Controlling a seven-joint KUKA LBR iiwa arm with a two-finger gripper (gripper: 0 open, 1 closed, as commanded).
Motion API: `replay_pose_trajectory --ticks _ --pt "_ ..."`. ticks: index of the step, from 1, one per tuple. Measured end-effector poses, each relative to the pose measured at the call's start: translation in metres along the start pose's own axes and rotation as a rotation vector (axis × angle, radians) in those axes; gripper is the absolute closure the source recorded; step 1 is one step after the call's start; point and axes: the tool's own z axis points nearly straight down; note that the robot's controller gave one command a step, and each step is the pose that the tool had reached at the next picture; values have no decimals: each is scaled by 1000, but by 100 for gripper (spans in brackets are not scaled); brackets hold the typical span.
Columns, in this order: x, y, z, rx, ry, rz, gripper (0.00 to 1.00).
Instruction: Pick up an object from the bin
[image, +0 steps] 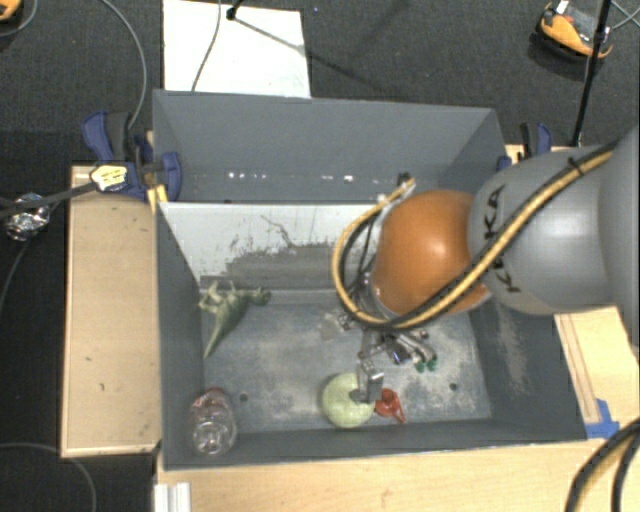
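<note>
I am reading the bin (300, 150) from its left side. A clear, rounded container (212, 420) is lying in the near left corner, and a green long-tailed toy animal (228, 305) is lying farther back by the left wall. Towards the middle, a pale green ball (345, 402) is sitting close to the near wall. The tool (370, 378) is hanging at the ball's far right edge, and I cannot tell whether it is spread or pressed together. A small red piece (388, 405) is lying just right of the ball. I am judging the ball the likeliest pick, as it is lying slightly left and near of the tool.
</note>
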Motion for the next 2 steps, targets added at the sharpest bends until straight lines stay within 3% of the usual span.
replay_pose_trajectory --ticks 1,2 --pt "12 -13 19 2 6 -176 0" --pt "14 -15 36 0 2 -84 0"
